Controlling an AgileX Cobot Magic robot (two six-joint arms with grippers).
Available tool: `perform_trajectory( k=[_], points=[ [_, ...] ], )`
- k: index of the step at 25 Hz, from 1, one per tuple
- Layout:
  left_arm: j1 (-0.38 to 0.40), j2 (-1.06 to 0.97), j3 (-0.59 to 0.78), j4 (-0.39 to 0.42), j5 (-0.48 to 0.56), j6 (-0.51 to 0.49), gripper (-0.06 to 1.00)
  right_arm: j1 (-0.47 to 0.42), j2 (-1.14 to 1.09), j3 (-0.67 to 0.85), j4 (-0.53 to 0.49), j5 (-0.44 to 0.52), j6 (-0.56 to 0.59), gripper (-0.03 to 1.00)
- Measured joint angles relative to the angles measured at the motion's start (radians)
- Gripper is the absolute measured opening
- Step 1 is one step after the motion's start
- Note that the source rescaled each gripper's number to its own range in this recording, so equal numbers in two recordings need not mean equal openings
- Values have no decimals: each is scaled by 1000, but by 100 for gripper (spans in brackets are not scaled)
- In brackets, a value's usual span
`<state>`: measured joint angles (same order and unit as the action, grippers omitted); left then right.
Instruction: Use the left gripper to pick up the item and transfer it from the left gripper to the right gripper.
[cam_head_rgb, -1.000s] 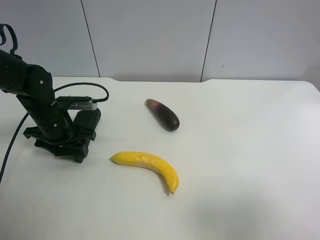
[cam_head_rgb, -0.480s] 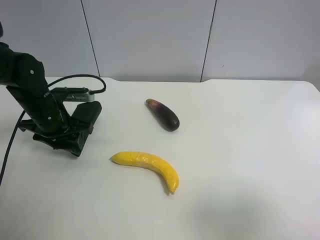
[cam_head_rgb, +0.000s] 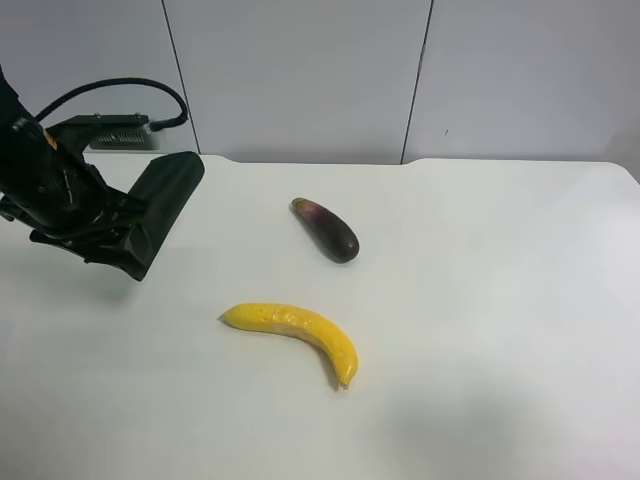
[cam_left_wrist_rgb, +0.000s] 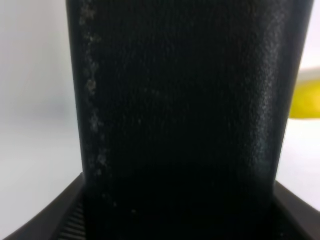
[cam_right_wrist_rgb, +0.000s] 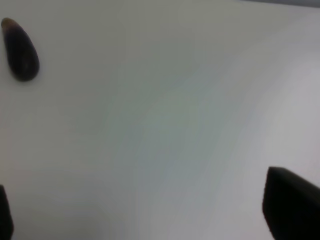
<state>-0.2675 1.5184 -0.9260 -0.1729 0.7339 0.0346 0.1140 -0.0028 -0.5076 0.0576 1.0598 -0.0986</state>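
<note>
The item (cam_head_rgb: 165, 200) is in the left gripper (cam_head_rgb: 108, 243) at the exterior high view's left. It slants up and looks clear of the table (cam_head_rgb: 500, 300). The jaws are nearly closed on its lower end, and its rounded end sticks out free. In the left wrist view the item (cam_left_wrist_rgb: 185, 115) fills the gap between the fingers (cam_left_wrist_rgb: 295, 212).

The right gripper (cam_right_wrist_rgb: 147, 215) is spread wide with nothing in it, and it does not show in the exterior high view.

For a good handover, I judge that the free end should be offered toward the middle, well above the banana (cam_head_rgb: 295, 335) and eggplant (cam_head_rgb: 325, 230). The flat faces should be turned to meet the right gripper's pads. The left clamp should not slacken until the right jaws have closed on the free end, even though the item looks stiff and does not sag.
</note>
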Motion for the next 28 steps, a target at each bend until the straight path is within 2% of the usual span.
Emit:
perform_trajectory(
  k=[6,9,12,16,21,28],
  points=[
    [0,-45,0,-174,99,180,13,0,0,0,0,0,0,100],
    [-1,-47,0,-224,166,252,13,0,0,0,0,0,0,100],
    [-32,-47,0,-228,214,276,12,0,0,0,0,0,0,100],
    [-120,-51,0,-222,229,279,11,0,0,0,0,0,0,100],
    [-249,-59,0,-209,212,265,11,0,0,0,0,0,0,100],
    [-391,-59,0,-205,181,275,10,0,0,0,0,0,0,100]
  ],
)
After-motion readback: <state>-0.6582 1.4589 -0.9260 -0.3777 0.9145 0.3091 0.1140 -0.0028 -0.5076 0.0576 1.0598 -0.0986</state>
